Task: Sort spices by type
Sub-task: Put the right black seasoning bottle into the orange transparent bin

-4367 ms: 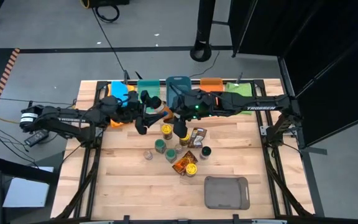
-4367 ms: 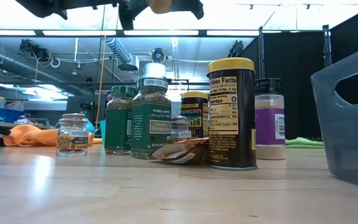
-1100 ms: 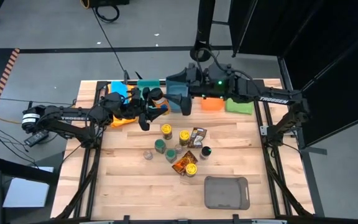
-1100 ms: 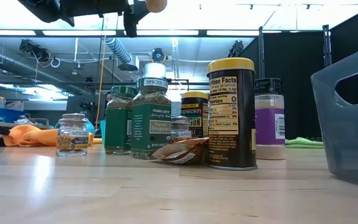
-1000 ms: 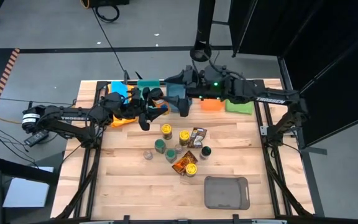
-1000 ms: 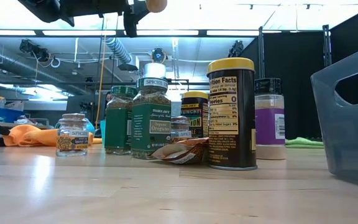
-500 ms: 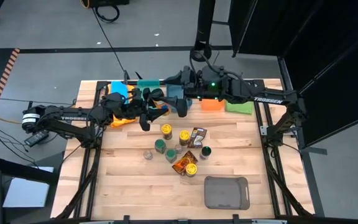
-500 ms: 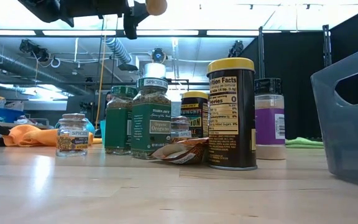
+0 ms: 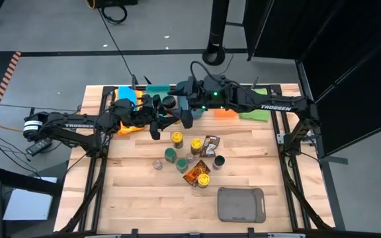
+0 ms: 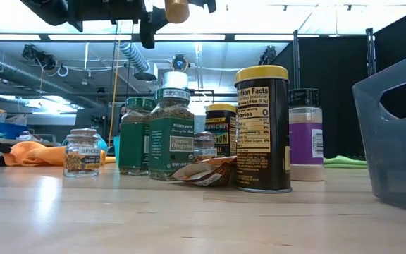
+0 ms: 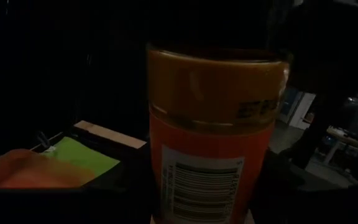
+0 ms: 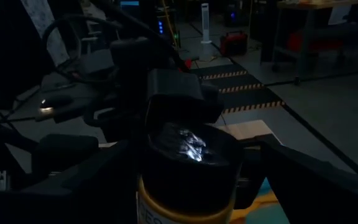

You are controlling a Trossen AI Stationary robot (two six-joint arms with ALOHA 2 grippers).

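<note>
Between both hands (image 9: 167, 110), orange jar (image 11: 213, 134) base hidden.

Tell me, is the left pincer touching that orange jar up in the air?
Touching. The left wrist view shows the orange jar filling the space right in front of the left pincer; the low view shows it hanging high above the table, held.

Two grippers, the left gripper (image 9: 167, 106) and the right gripper (image 9: 186, 117), are at one orange jar (image 11: 210, 137), with only the left one holding it. Below them, eight jars are standing on the tabletop (image 9: 137, 198): three yellow-lidded jars (image 9: 176, 137), two green-lidded jars (image 9: 169, 155), one dark-lidded jar (image 9: 217, 160) and two small grey-lidded jars (image 9: 157, 164). Two foil packets (image 9: 209, 145) and one grey tray (image 9: 241, 204) are lying nearby.
</note>
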